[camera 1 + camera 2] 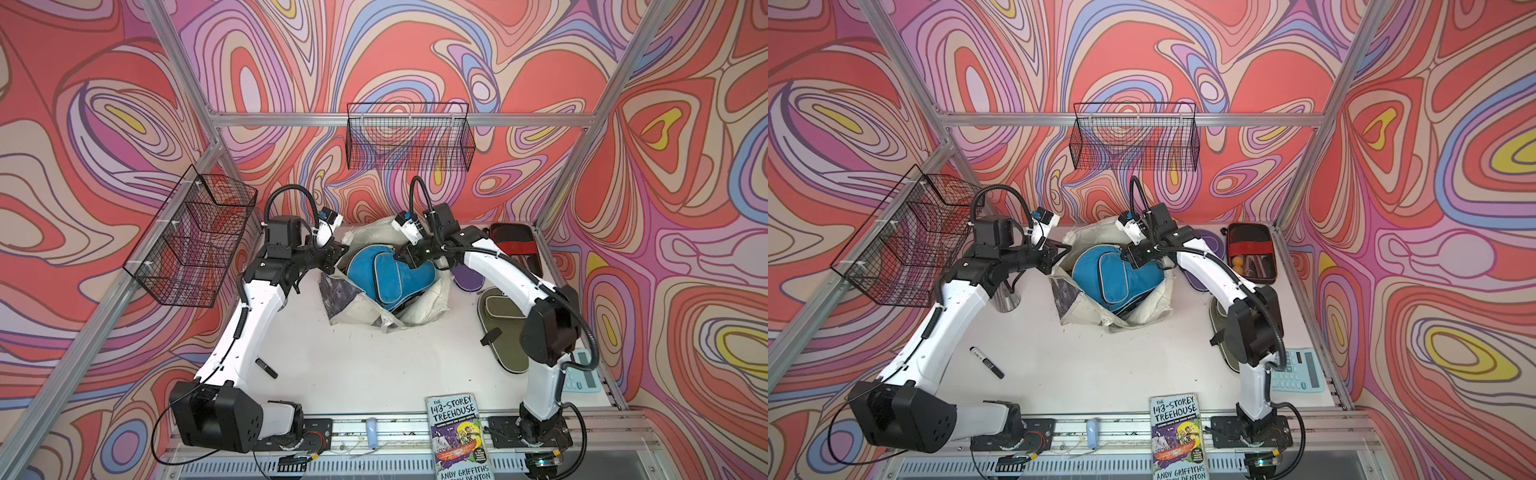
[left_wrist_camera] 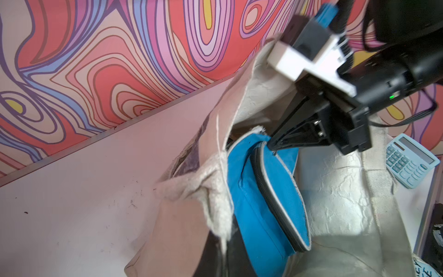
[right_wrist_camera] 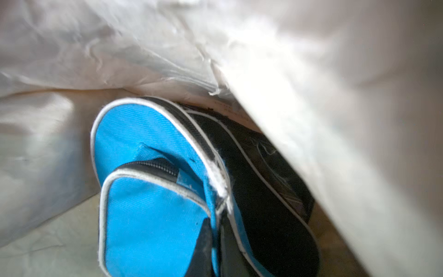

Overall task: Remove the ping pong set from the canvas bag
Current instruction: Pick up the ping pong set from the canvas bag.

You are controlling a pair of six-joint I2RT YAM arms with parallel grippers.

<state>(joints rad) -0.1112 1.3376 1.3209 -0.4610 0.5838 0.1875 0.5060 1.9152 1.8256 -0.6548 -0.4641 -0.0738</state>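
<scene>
**Three pieces out, blue cover next**

A purple cover [image 1: 469, 279], an olive cover [image 1: 503, 328] and a rectangular case [image 1: 1252, 249] of red paddles lie outside the canvas bag [image 1: 430, 311], at 2 to 3 o'clock. The bag slumps open just past centre, toward 12. Inside are a blue paddle cover [image 1: 365, 270], pale-piped with a black zip, and a black cover [image 3: 263, 191] beneath. The right gripper [image 2: 273, 146] is pinched tight on the blue cover's piped edge. The left gripper [image 1: 338, 254], closed, seems to hold the bag's 9 o'clock rim.

White counter [image 1: 374, 365], canvas bag [image 1: 428, 309] toward the far edge, case [image 1: 515, 245] in far right corner, purple cover [image 1: 469, 278] and olive cover [image 1: 505, 328] along right edge, paperback [image 1: 457, 432] at near edge.
</scene>
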